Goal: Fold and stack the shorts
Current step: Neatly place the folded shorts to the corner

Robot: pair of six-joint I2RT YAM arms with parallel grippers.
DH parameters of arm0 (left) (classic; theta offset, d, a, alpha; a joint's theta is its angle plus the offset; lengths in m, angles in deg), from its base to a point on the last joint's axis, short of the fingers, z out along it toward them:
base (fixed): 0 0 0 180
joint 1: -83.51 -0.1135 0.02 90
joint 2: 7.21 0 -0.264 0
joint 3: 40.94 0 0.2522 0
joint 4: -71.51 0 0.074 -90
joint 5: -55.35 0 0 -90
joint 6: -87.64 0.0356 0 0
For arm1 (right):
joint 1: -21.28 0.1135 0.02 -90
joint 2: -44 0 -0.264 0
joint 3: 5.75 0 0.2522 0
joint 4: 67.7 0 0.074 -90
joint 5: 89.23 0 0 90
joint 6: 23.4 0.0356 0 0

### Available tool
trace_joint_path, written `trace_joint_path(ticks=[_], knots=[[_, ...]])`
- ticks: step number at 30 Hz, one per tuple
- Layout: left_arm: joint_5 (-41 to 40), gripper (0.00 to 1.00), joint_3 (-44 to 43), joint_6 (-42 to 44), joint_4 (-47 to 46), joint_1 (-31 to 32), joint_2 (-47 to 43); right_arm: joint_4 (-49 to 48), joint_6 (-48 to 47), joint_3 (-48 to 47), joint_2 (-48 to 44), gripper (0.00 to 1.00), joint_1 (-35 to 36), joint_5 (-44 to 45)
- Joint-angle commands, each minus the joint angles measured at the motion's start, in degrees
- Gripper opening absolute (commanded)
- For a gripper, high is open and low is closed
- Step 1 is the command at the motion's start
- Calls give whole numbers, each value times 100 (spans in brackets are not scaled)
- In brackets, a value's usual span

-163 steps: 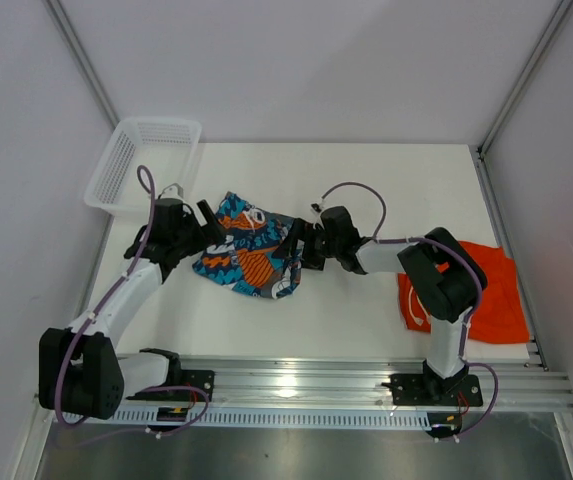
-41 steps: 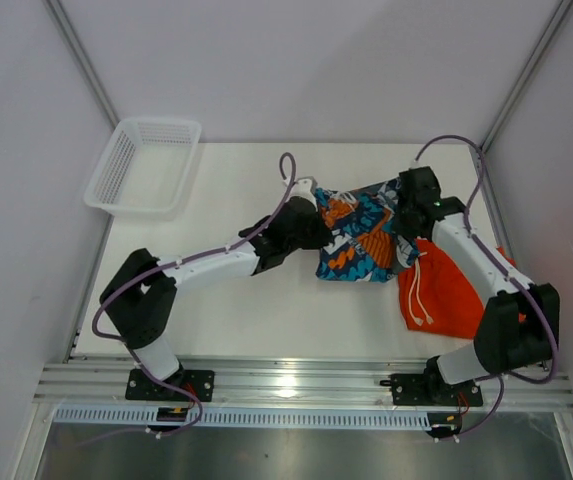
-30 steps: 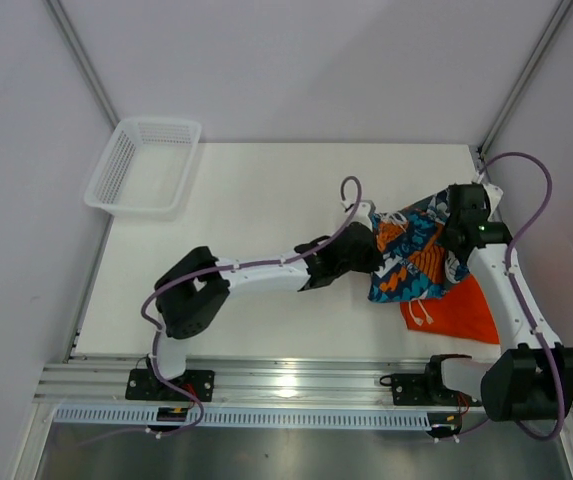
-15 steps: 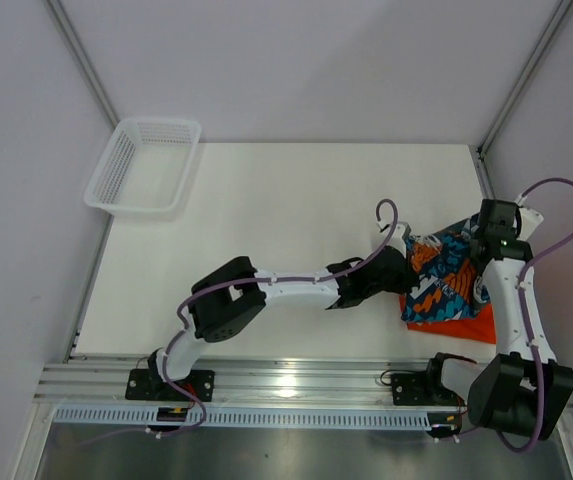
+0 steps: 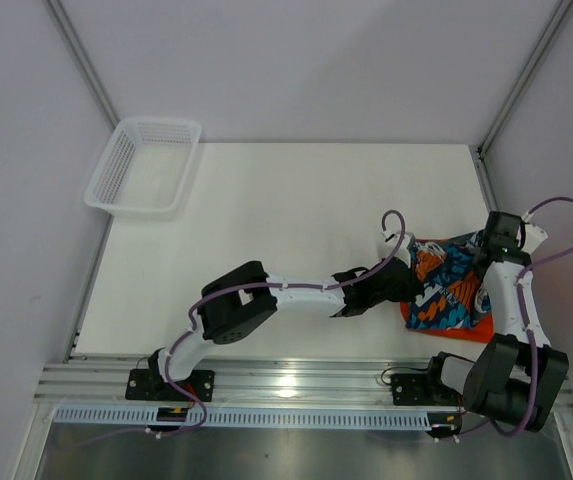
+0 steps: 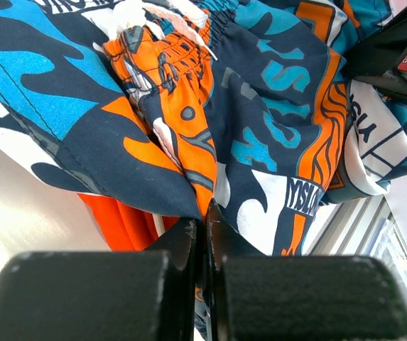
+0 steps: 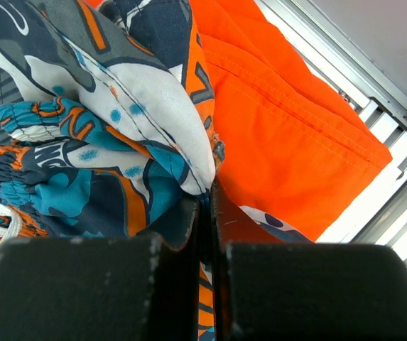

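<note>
Printed shorts (image 5: pixel 448 288) are lying bunched on top of the orange shorts (image 7: pixel 288 106) at the near right corner of the table (image 5: pixel 296 210). From above we're seeing only a sliver of orange along the print's near edge. Left gripper (image 6: pixel 203 217) is pinching a fold on the print's left side, jaws clamped tight on the cloth, with orange fabric showing just beneath. Right gripper (image 7: pixel 207 197) is clamping the print's right edge, fingers closed on it, with the orange pair spreading underneath. Left arm is stretching right across the table, and right arm is standing close to the right wall. White mesh basket (image 5: pixel 144 165) is sitting at the far left corner, well apart.
</note>
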State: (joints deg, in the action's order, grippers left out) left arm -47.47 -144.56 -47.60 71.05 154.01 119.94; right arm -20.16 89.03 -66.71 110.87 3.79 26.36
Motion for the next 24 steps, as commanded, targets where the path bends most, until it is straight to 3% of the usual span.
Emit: trace_joint_path(ticks=[1, 5, 6, 7, 8, 9, 10, 12, 14, 20, 24], knots=[[-28, 0, -145, -73, -301, 69, 38, -425, 94, -8, -25, 0, -113, 122], [34, 0, -110, -188, -371, 95, 73, -293, 94, -88, -157, 1, -122, 175], [25, 0, -145, -170, -345, 104, 125, -302, 94, -88, -166, 6, -140, 201], [34, 4, -206, -161, -301, 104, 143, -328, 77, -105, -140, 37, -149, 184], [34, 14, -233, -153, -249, 104, 169, -311, 77, -123, -87, 60, -149, 175], [69, 41, -268, -118, -170, 104, 187, -285, 85, -166, -8, 74, -157, 158], [60, 52, -260, -117, -108, 104, 178, -197, 77, -219, 167, 77, -175, 149], [-53, 73, -199, -109, -3, 96, 65, -100, 68, -473, 317, 79, -219, 140], [-133, 81, -137, -91, 68, 61, -32, 49, 68, -754, 370, 80, -237, 210], [78, 85, 477, -266, 86, -360, -559, 410, -125, -1256, -199, 82, -245, 106], [227, 85, 733, -188, 24, -555, -797, 147, -292, -1003, -780, 82, -456, -1815]])
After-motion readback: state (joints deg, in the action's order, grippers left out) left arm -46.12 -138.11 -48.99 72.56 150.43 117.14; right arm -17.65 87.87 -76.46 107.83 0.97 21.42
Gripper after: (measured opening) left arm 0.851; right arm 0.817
